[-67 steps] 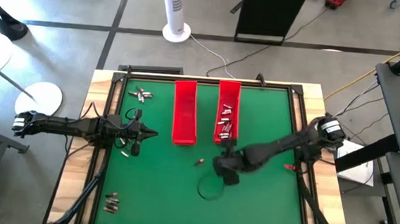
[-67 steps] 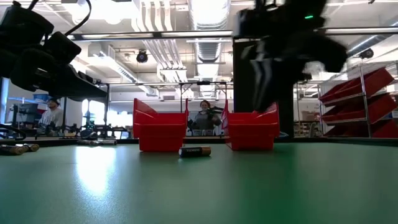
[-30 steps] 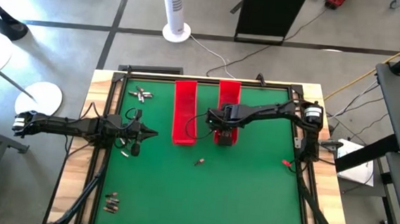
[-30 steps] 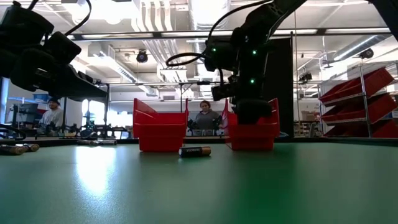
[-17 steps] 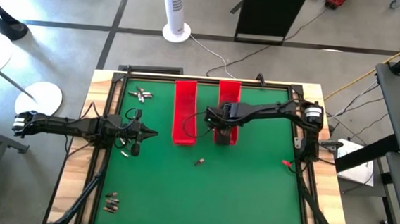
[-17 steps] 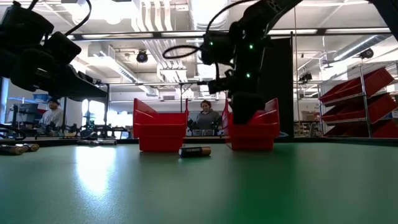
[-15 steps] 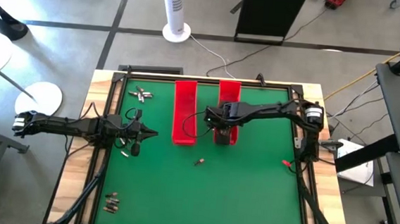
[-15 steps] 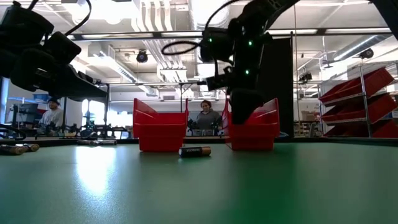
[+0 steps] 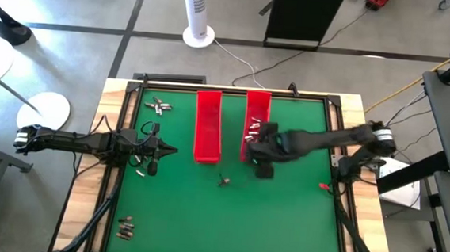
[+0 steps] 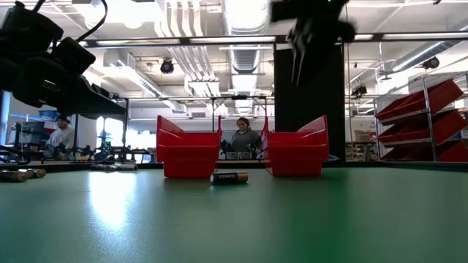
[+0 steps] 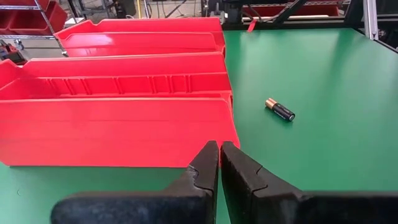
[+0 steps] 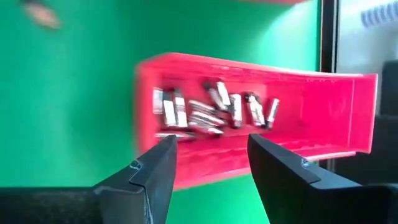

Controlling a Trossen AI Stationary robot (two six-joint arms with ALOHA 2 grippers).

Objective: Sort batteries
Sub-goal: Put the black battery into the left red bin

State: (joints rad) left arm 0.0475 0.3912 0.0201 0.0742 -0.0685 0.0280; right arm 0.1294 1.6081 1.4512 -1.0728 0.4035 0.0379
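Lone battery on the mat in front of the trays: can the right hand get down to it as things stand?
Probably yes. The lone battery lies on open mat, apart from both red trays; the right hand is open and empty, hovering nearby.

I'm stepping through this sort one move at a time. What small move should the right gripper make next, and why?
Probably swing toward the lone battery lying on the mat. The right gripper is open and empty beside the red tray that holds batteries, so a new pickup seems due.

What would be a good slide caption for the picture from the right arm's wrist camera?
Open right gripper above a red tray holding a cluster of small batteries on the green table.
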